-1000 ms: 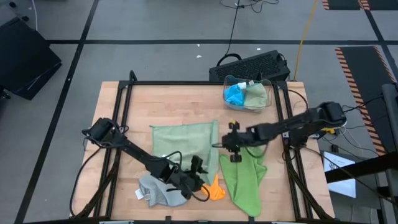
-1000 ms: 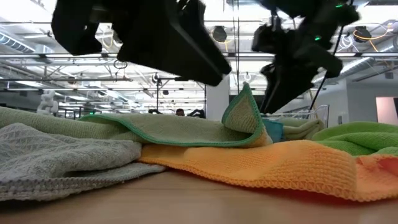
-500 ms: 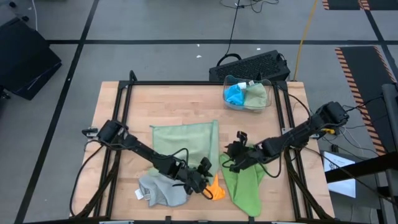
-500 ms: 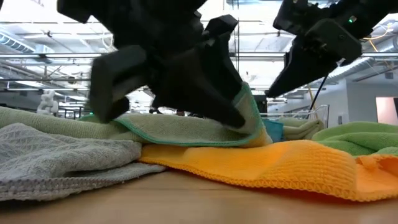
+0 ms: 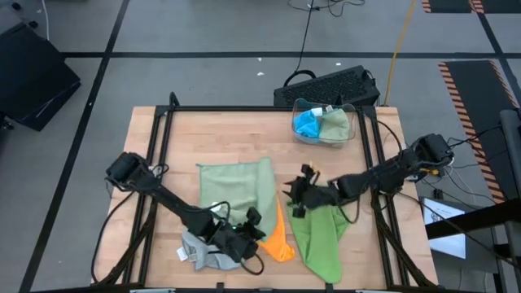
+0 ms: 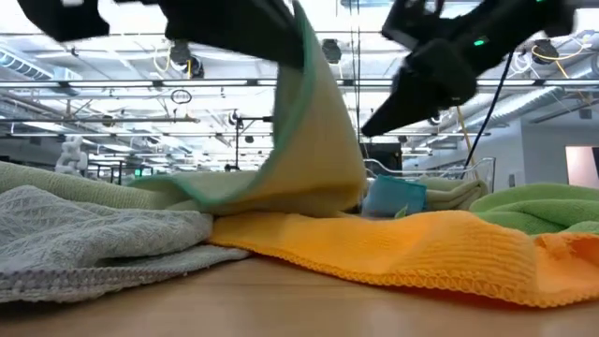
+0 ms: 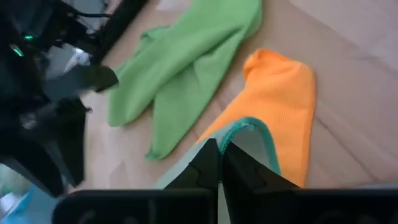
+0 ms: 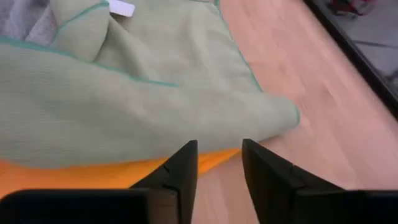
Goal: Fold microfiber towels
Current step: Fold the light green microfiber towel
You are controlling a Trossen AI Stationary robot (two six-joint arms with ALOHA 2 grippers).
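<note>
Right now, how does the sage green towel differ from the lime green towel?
The sage green towel is pale and has a teal edge; the lime green towel is bright. The sage one has a corner lifted, pinched in the shut jaws of the left gripper; the lime one lies free on the table. The sage one partly covers the orange towel; the lime one lies beside it. Both are soft cloths.

Left hand [image 5: 247, 230] pinched closed low at the near edge, right hand [image 5: 295, 196] parted, mid-table
</note>
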